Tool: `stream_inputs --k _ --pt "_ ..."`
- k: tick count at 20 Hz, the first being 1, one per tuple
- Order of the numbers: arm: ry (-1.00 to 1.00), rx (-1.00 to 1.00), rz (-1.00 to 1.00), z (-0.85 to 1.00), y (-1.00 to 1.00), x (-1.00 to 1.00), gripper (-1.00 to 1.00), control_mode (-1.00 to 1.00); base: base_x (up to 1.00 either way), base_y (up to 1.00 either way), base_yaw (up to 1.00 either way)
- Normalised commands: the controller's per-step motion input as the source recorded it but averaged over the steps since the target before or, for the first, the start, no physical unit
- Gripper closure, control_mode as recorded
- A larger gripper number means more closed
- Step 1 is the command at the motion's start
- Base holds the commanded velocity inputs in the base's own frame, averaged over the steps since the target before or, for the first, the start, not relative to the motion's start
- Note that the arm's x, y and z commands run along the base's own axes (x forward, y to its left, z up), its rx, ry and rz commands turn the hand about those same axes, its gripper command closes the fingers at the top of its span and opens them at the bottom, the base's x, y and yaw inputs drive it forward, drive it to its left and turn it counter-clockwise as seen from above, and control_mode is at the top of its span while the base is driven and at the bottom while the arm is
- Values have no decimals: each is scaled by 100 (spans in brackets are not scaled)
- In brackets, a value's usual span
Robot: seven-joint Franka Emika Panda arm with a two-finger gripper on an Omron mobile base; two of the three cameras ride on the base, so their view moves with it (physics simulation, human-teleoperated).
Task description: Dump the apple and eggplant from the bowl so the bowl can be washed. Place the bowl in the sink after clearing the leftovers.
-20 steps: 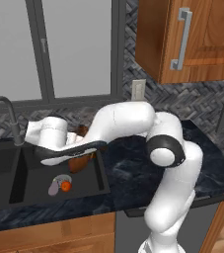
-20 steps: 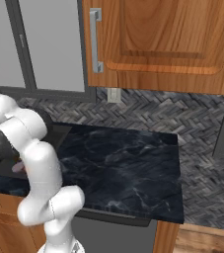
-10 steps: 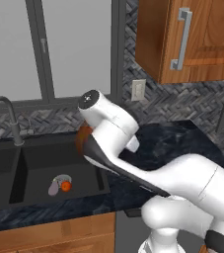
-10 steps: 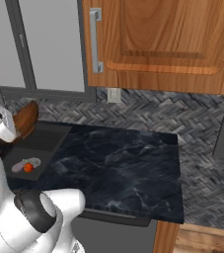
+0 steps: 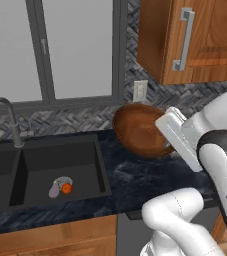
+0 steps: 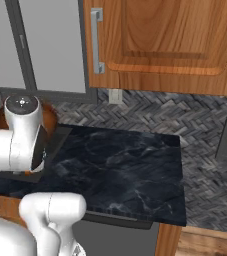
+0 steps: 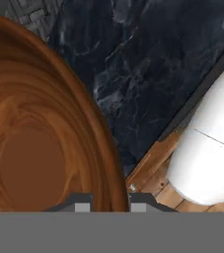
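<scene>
One thin rim hold, bowl close to sink

Gripper is clamped on the empty bowl's rim, held tilted above the bench. Apple and eggplant lie in the sink, left. Swinging back could twist the bowl loose.

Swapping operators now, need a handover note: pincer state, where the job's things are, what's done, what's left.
Pincer: shut on the rim of the bowl, held tilted above the counter, right of the sink.
Bowl: nothing inside it in the hand view.
Apple and eggplant: lying together on the floor of the sink's right basin.
Done: leftovers dumped.
Left: carry the bowl over to the sink, set it down, release.
</scene>
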Motion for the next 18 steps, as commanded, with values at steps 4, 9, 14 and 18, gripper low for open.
stream_inputs --k 4,9,14,18 --pt "31 32 35 -1 -43 3 100 -100 0 0 0" --pt "27 -4 11 -17 1 27 100 -100 0 0 0" --pt "1 0 0 -1 0 4 100 -100 0 0 0" --pt "0 0 0 0 1 0 100 -100 0 0 0"
